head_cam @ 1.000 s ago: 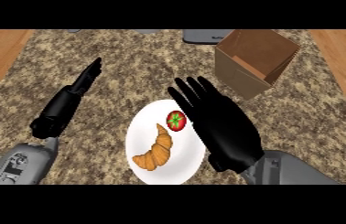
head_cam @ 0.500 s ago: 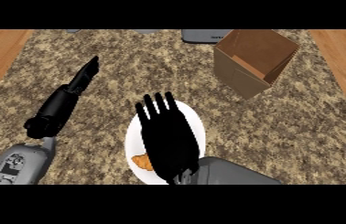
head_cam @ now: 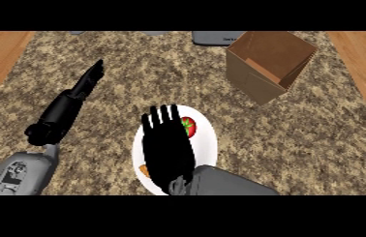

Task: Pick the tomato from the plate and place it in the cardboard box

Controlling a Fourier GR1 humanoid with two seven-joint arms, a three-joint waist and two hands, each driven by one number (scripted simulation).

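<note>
Since half a second ago the right hand [head_cam: 169, 146] has slid a little toward the left over the plate [head_cam: 210, 140], so that the tomato [head_cam: 189, 126], which it then covered, shows again just beside the fingers on their right. The tomato lies where it did a second ago, on the upper right part of the white plate, its green stalk toward the hand. The right hand is released: its fingers are straight and slightly spread, pointing away from the robot, and it grasps nothing; whether it touches the tomato I cannot tell. It hides most of the plate's middle and nearly all of the croissant [head_cam: 144, 171], of which only an orange tip peeps out at the lower left. The cardboard box [head_cam: 268, 65] stands open and tilted on the speckled counter [head_cam: 307, 134], up and to the right, well apart from the plate. The left hand [head_cam: 81, 88] has stayed at the left, seen edge-on, fingers straight, holding nothing
</note>
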